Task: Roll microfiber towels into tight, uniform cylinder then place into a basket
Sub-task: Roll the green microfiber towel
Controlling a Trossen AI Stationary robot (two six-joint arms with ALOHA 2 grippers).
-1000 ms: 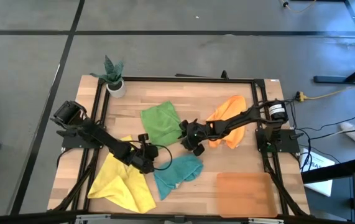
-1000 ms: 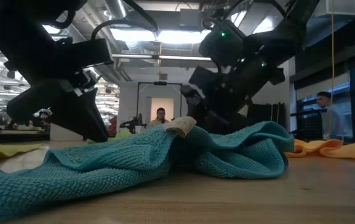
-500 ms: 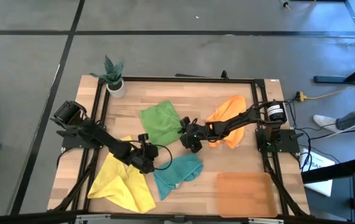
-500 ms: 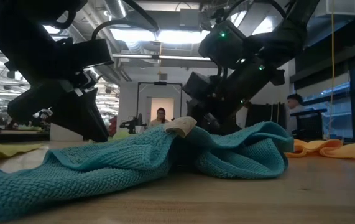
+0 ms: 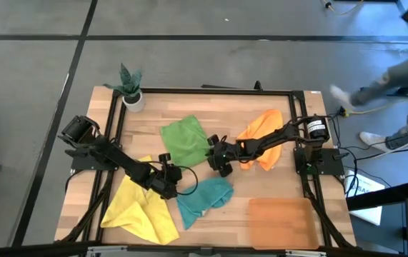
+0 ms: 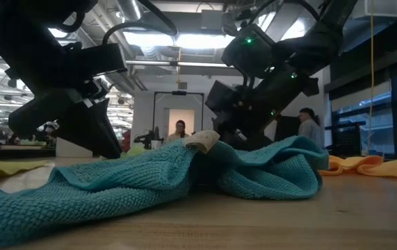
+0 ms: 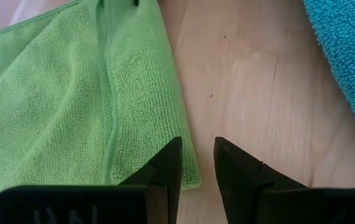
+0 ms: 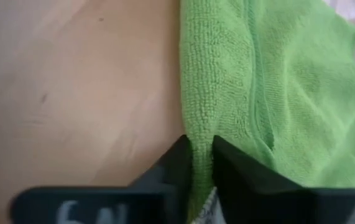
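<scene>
Pinching the near edge of the green towel (image 8: 270, 93), the right gripper (image 8: 201, 152) has its jaws drawn narrow with a fold of the cloth's hem caught between them, low over the middle of the tabletop (image 5: 153, 128). That grip at the border looks chosen so the cloth can be lifted or pulled flat before any rolling begins.

The left gripper (image 7: 197, 163) sits low between the yellow towel (image 5: 138, 208) and the teal towel (image 5: 205, 196), its jaws a narrow gap apart and holding nothing; they hover at another corner of the green towel, probably to take a second hold so both arms can stretch the cloth.

The green towel lies crumpled in the middle of the tabletop, the orange towel (image 5: 261, 128) bunched beside the right arm, the teal one heaped toward the front. None is rolled yet. The basket (image 5: 279, 221) rests at the front right corner with nothing in it, well apart from the grippers. A potted plant (image 5: 131, 89) stands at the far left corner.
</scene>
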